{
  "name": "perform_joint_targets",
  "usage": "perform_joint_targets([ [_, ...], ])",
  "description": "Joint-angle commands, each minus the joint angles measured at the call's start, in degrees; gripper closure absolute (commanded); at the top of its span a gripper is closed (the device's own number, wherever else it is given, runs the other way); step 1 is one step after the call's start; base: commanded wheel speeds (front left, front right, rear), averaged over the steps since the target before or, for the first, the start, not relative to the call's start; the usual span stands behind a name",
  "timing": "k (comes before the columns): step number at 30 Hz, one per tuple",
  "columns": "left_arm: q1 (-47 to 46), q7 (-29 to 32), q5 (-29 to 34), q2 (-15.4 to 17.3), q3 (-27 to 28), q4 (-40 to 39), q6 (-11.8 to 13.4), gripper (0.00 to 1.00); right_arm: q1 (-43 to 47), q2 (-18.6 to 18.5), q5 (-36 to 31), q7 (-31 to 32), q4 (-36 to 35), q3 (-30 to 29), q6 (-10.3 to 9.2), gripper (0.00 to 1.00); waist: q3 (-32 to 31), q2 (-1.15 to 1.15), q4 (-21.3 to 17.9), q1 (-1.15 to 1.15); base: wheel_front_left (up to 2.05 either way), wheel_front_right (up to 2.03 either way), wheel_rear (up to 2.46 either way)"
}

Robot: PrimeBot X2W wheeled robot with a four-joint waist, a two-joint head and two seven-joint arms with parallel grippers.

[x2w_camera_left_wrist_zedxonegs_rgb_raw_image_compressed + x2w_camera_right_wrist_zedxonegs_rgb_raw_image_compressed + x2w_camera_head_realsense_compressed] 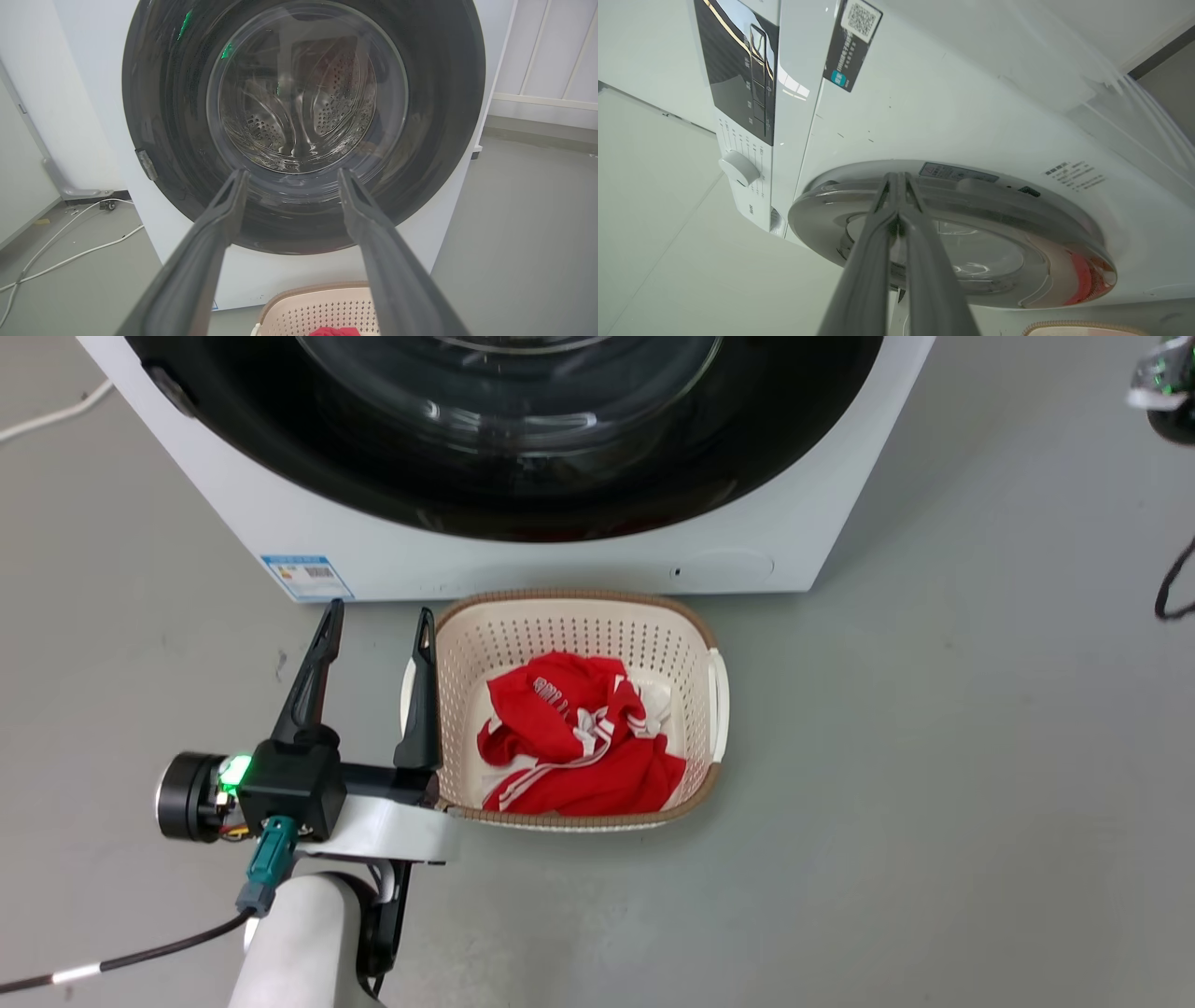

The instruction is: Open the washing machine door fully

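Observation:
The washing machine door (280, 467), a glossy black-rimmed disc with a bulging glass centre, spans the white machine's front (233, 513). In the left wrist view the door (163, 116) lies flat against the machine, and the steel drum shows through the glass. My left gripper (379, 610) hangs open low in front of the machine, beside the basket, with nothing between its fingers (293, 172). My right gripper (896, 177) is shut, its tips pressed together at the edge of the door's rim (971, 205). Whether the tips touch the rim I cannot tell.
A cream perforated basket (709, 681) holding a red garment (579, 747) stands on the grey floor right below the door. A small latch piece (145, 164) sits on the door's left rim. White cables (70, 256) trail on the floor left of the machine. The control panel and knob (738, 168) are above the door.

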Motion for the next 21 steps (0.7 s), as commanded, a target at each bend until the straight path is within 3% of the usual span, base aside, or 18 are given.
perform_joint_targets([
  [1,-1.3,-0.2,0.2,-0.1,-0.2,-0.4,0.0,0.0,-3.7,0.3,-1.2,2.9,2.2,1.7,0.0,1.0,2.0,0.0,0.4,-0.01,0.0,0.0,0.0],
  [10,-4.0,-0.2,0.6,0.2,-0.2,-1.9,0.1,0.0,-13.8,2.4,-7.4,8.1,8.6,7.6,0.0,1.0,6.3,0.0,0.4,-0.01,0.0,0.0,0.0],
  [21,-7.9,-0.2,0.9,0.0,-1.2,-3.3,0.3,0.0,-23.9,4.6,-12.6,9.6,16.8,9.8,0.0,1.0,11.2,0.0,1.9,-0.01,0.0,0.0,0.0],
])
